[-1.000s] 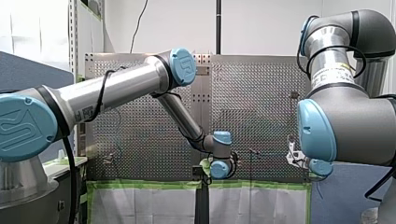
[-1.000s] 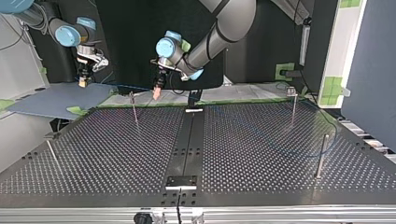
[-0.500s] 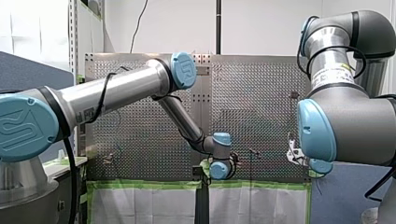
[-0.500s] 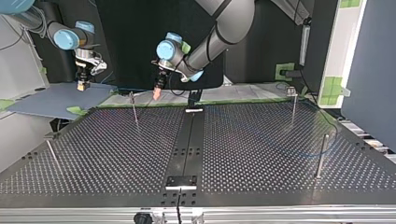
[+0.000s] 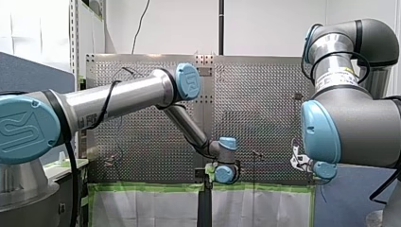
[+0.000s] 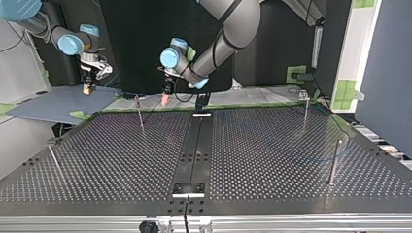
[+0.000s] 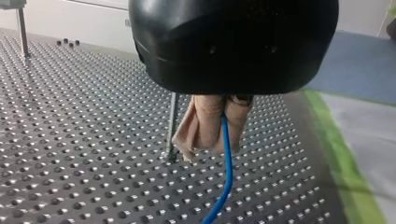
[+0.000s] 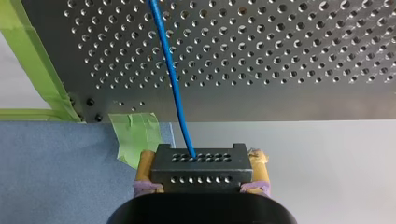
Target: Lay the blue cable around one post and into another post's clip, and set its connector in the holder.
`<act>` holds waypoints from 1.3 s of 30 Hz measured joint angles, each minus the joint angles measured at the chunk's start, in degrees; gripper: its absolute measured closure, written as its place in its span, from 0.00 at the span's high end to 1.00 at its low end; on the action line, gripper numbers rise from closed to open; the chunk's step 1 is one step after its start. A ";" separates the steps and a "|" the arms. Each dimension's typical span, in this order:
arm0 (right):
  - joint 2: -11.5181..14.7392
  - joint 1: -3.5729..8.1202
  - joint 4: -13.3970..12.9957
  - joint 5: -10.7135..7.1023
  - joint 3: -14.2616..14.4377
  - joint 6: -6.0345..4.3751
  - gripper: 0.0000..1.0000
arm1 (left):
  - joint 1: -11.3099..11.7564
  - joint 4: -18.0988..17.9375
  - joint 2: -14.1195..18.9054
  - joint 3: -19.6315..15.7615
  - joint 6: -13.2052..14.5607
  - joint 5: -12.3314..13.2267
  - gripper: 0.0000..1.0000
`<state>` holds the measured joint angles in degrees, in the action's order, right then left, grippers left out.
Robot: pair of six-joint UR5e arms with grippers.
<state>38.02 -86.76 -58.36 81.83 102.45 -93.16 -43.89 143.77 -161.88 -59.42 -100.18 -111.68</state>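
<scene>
Left hand [image 7: 217, 133]: closed, its beige pads pinching the blue cable [image 7: 227, 163], which hangs from them toward the bench [image 7: 70, 140].
Landmark post [image 7: 172, 122]: a thin upright rod just beside the left hand. I cannot tell whether pad and rod touch.
Right hand [image 8: 201, 161]: clamped on the black connector [image 8: 201, 175], well apart from the post, out past the bench rim and over a blue mat [image 8: 56, 172].
Cable run: it leaves the connector's hole grid and crosses the rim toward the post.
Step, as I judge it: wrapping the cable around this post. The clip and holder are not yet reached.
Risk, collision: with the pads so near the post, a sideways sweep could knock or bend it.
Risk, slip: if the right hand pulls away from the post, the cable may slide through the pads or cock the connector.
Risk, wrong side: a slack cable could fall on the wrong face of the post.
Edges: green tape [image 7: 338, 158] marks the rim near the post.
Room: the perforated bench is open beyond the post, and the far posts [image 6: 334, 162] are well apart.
</scene>
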 joint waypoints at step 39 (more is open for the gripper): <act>-0.01 -0.99 4.76 2.80 -4.50 0.63 0.00 | 2.48 2.22 2.84 1.09 4.25 0.50 0.00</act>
<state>38.01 -87.75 -53.60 84.63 97.95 -92.53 -41.40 146.00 -159.05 -58.33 -95.92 -111.18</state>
